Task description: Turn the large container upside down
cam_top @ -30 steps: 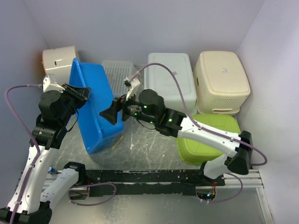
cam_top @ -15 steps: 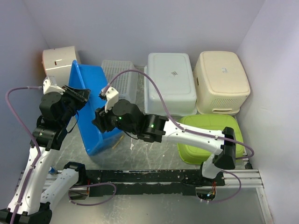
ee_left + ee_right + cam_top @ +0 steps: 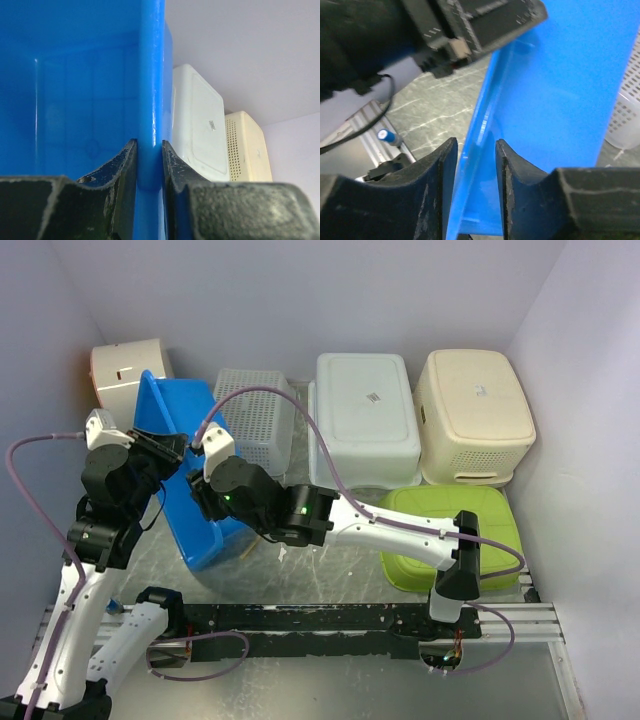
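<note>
A: We start at the far left, where the left gripper (image 3: 149, 167) is clamped on the blue container (image 3: 205, 540). From the wrist we see both fingers pressed flat against 1 wall, with the inside of the tub on one side.

B: And the container itself? We've got it tipped up on 1 long side, leaning, at the left of the table (image 3: 330, 570), just in front of the cream box (image 3: 125, 368) in the back corner.

A: Moving right, the right gripper (image 3: 475, 150) is reaching across to the container's near rim. Its 2 fingers straddle that blue edge, close on both sides.

B: Do they pinch it? We can't tell from here, though the rim sits right between them.

A: Behind that arm we have the white perforated basket (image 3: 258, 415), just beside the blue wall.

B: Then the white tub (image 3: 365, 415), bottom up, and the cream tub (image 3: 475, 415), also bottom up, along the back wall.

A: And in front of those 2, the green container (image 3: 440, 515), with the right arm stretched over its near corner.
</note>
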Motion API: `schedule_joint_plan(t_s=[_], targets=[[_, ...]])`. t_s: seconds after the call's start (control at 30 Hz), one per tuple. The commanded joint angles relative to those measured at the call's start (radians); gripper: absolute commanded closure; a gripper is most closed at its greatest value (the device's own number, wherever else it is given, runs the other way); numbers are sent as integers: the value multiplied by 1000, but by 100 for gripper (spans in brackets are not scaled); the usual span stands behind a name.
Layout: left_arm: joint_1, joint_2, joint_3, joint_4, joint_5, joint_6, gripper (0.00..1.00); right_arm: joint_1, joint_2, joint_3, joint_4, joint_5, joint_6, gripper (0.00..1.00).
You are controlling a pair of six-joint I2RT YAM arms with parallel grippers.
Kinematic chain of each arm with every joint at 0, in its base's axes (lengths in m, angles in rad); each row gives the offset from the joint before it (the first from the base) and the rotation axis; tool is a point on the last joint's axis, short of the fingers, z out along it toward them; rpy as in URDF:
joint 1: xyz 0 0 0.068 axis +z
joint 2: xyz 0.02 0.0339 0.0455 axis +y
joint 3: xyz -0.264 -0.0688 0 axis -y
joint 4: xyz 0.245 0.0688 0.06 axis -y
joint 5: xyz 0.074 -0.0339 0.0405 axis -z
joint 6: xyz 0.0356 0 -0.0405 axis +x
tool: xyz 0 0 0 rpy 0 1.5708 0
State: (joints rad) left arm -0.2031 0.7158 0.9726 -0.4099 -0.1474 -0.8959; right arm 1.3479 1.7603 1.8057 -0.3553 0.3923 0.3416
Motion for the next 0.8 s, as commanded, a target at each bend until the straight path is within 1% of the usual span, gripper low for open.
schedule_joint_plan(t_s=[0.0,0.17,0.4,0.5,0.57,0.6,0.7,0.73,0.77], targets=[[-2,-52,30,186,-31,-2,93,7,4,11,-52,110,-18,60],[-2,-42,40,166,-31,-1,93,22,-62,-77,61,92,-37,58],[-2,-53,47,159,-43,5,93,40,34,8,-16,78,-27,55],[-2,-60,51,155,-41,8,93,45,74,55,-55,96,-20,56],[-2,-66,58,144,-45,8,93,46,83,72,-71,110,-22,63],[-2,-69,62,140,-49,10,94,46,79,70,-65,114,-27,70],[-2,-84,67,126,-63,13,93,48,48,51,-24,118,-64,98],[-2,-87,71,119,-70,14,93,48,39,44,-8,121,-84,100],[-2,-90,77,112,-76,14,93,49,29,38,6,125,-110,100]])
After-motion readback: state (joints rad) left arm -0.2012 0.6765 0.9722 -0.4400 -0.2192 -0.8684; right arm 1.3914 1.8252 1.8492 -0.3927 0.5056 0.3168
